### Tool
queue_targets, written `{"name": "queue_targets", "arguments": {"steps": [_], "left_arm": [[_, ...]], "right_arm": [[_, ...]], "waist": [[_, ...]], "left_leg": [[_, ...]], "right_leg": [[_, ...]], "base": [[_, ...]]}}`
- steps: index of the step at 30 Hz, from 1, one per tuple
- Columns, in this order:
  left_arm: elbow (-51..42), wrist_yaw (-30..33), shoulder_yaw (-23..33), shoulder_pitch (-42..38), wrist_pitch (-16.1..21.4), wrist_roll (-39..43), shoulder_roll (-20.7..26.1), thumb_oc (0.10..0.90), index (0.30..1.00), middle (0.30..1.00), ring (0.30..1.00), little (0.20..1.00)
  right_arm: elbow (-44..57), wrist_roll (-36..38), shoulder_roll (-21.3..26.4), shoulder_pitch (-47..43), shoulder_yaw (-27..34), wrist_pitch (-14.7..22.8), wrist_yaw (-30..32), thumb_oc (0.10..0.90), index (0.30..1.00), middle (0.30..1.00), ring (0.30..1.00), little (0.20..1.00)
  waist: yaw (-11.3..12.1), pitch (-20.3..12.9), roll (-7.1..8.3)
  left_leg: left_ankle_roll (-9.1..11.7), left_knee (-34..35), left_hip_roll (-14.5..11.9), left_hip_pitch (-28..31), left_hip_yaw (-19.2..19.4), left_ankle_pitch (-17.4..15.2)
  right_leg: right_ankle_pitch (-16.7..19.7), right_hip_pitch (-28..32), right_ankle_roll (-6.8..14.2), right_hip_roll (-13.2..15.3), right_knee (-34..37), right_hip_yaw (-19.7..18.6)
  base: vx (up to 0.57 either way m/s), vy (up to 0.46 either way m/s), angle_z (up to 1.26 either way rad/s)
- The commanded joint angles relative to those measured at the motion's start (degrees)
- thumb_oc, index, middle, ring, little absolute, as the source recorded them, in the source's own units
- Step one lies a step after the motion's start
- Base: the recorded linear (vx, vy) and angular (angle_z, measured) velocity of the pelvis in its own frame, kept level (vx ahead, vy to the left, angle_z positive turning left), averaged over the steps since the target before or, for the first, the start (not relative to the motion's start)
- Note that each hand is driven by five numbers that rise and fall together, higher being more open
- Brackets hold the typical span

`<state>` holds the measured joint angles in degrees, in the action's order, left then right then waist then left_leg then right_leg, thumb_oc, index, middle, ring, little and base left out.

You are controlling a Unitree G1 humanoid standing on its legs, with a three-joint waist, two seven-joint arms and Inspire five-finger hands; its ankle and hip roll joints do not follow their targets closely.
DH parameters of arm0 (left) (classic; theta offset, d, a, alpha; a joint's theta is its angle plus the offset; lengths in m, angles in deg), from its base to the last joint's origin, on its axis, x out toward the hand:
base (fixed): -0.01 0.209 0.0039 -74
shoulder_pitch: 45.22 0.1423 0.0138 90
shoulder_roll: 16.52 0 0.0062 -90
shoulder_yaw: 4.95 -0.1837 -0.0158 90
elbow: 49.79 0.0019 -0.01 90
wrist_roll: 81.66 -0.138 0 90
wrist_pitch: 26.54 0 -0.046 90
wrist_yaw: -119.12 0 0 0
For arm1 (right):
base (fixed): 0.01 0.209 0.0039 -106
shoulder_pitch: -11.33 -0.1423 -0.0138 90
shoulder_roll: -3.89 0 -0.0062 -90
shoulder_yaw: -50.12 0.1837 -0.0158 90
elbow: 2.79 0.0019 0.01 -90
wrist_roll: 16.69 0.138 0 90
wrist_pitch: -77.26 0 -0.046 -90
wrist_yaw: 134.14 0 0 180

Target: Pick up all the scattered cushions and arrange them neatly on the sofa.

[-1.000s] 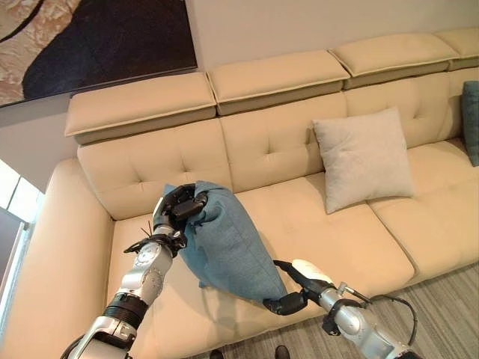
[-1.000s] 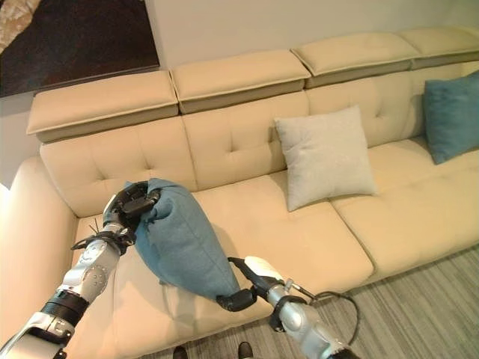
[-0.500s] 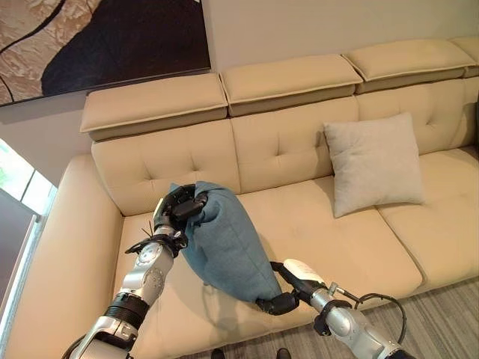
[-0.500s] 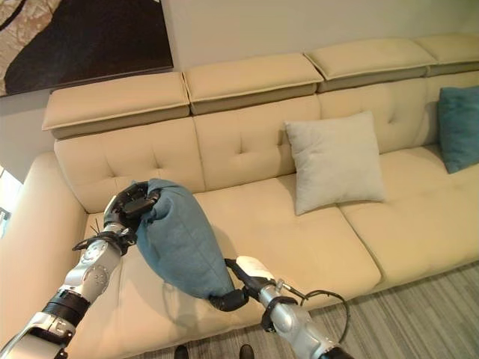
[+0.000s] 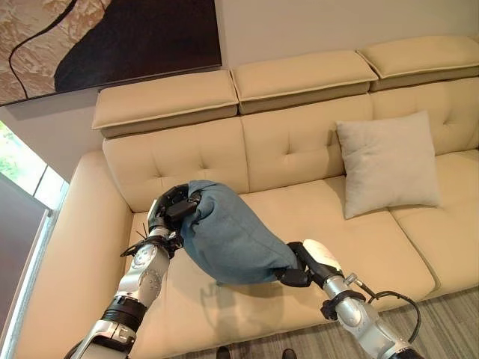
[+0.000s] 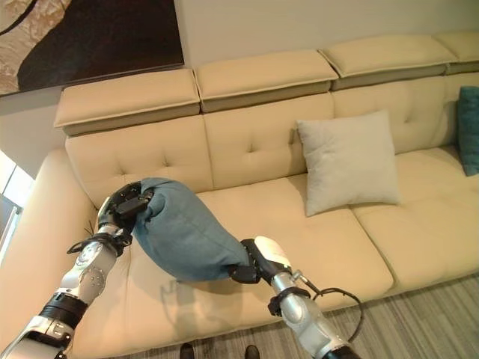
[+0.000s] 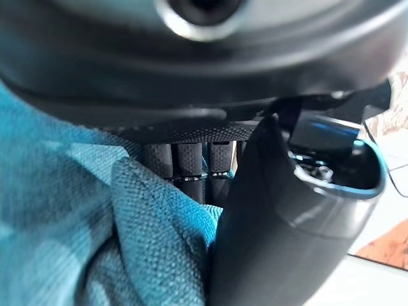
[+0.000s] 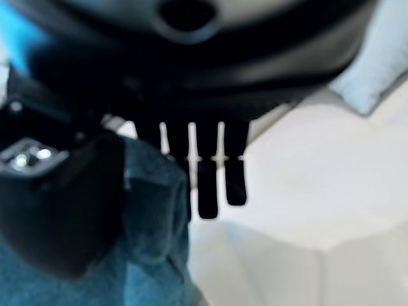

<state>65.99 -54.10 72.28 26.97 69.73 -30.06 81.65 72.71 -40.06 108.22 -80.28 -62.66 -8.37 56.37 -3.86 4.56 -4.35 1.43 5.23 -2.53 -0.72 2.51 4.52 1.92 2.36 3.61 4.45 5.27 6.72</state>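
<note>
Teal cushion [image 5: 228,241] held above beige sofa [image 5: 359,247] seat, left hand [image 5: 171,212] fingers clamped on one corner, right hand [image 5: 308,263] fingers pinched on opposite corner; cream cushion [image 5: 385,162] leaned against backrest

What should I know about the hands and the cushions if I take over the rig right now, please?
Left hand: shut on one end of the blue cushion.
Right hand: shut on its other end.
The blue cushion is held over the sofa seat at the left end.
Done: a beige cushion leans on the backrest; a second blue cushion is further right.
Left: set the held cushion against the backrest.
</note>
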Motion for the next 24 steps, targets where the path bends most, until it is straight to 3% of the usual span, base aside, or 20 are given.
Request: {"name": "queue_targets", "arguments": {"steps": [1,5,9,12,15,18,22,24], "left_arm": [[-1.59,-2.63,3.97,-4.12,9.62,-2.58,3.82,0.4,0.3,0.3,0.3,0.3],[-3.68,-3.13,3.93,-2.32,9.38,-4.14,4.19,0.4,0.3,0.3,0.3,0.3],[-6.18,-3.65,4.81,0.52,9.13,-4.35,4.32,0.4,0.3,0.3,0.3,0.3],[-7.87,-3.67,6.3,3.89,8.95,-4.34,3.79,0.4,0.3,0.3,0.3,0.3],[-8.57,-4.33,7.04,6.25,8.68,-4.35,3.28,0.4,0.3,0.3,0.3,0.3],[-9.3,-5.86,6.75,9.22,8.58,-4.83,0.51,0.4,0.3,0.3,0.3,0.3],[-9.51,-5.4,6.14,9.45,8.33,-4.74,-0.88,0.4,0.3,0.3,0.3,0.3],[-8.69,-5.36,5.87,8.99,8.51,-4.68,-1.53,0.4,0.3,0.3,0.3,0.3]], "right_arm": [[7.31,4.4,-0.59,-5.7,8.05,2.75,8.78,0.4,0.3,0.3,0.3,0.3],[9.79,6.17,-1.51,-5.83,11.66,3.07,9.51,0.4,0.3,0.3,0.3,0.3],[11.66,8.01,-2.83,-5.17,14.47,4.11,10.08,0.4,0.3,0.3,0.3,0.3],[12.67,10.49,-5.03,-4.34,15.82,5.08,10.14,0.4,0.3,0.3,0.3,0.3],[13.69,12.16,-6.45,-3.12,16.18,6.04,9.68,0.4,0.3,0.3,0.3,0.3],[15.33,13.15,-7.37,0.35,17.24,7.12,8.18,0.4,0.3,0.3,0.3,0.3],[14.92,14.23,-7.71,-0.64,17.08,7.59,9.07,0.4,0.3,0.3,0.3,0.3],[14.78,14.21,-7.61,-0.94,16.87,7.57,9.4,0.4,0.3,0.3,0.3,0.3]], "waist": [[0.01,-5.8,2.37],[0.35,-5.73,3.13],[0.54,-3.82,3.28],[0.71,-1.82,2.12],[0.9,-1.48,1.05],[-0.27,-1.75,0.12],[-1.17,-1.07,0.51],[-2.0,-0.83,0.7]], "left_leg": [[-0.94,-0.23,1.7,-0.9,1.73,-6.03],[-2.2,-0.23,3.08,-0.11,1.51,-7.0],[-4.48,-2.35,4.35,0.65,1.71,-8.59],[-5.94,-3.21,4.52,1.39,3.29,-9.47],[-6.17,-2.84,4.14,2.37,4.11,-9.96],[-5.69,-1.36,3.9,5.29,3.7,-10.64],[-4.63,-0.95,3.84,6.65,3.11,-11.03],[-4.24,-0.94,3.65,7.26,2.29,-11.13]], "right_leg": [[-3.15,0.98,7.05,6.74,-3.9,0.61],[-2.17,0.35,7.83,8.14,-6.85,-0.19],[0.49,-3.86,8.24,9.38,-17.03,-2.39],[4.95,-7.6,7.55,11.23,-24.38,-1.09],[4.17,-8.99,6.97,12.39,-27.66,1.68],[-2.19,-11.12,5.46,8.6,-25.62,2.93],[-1.72,-13.22,5.95,5.18,-17.54,3.09],[-1.59,-13.57,6.33,3.53,-16.9,0.55]], "base": [[0.06,0.095,0.04],[0.08,0.153,0.02],[0.03,0.185,-0.09],[0.01,0.17,-0.28],[0.06,0.115,-0.42],[0.17,0.027,-0.24],[0.13,-0.094,0.09],[0.16,-0.17,0.38]]}}
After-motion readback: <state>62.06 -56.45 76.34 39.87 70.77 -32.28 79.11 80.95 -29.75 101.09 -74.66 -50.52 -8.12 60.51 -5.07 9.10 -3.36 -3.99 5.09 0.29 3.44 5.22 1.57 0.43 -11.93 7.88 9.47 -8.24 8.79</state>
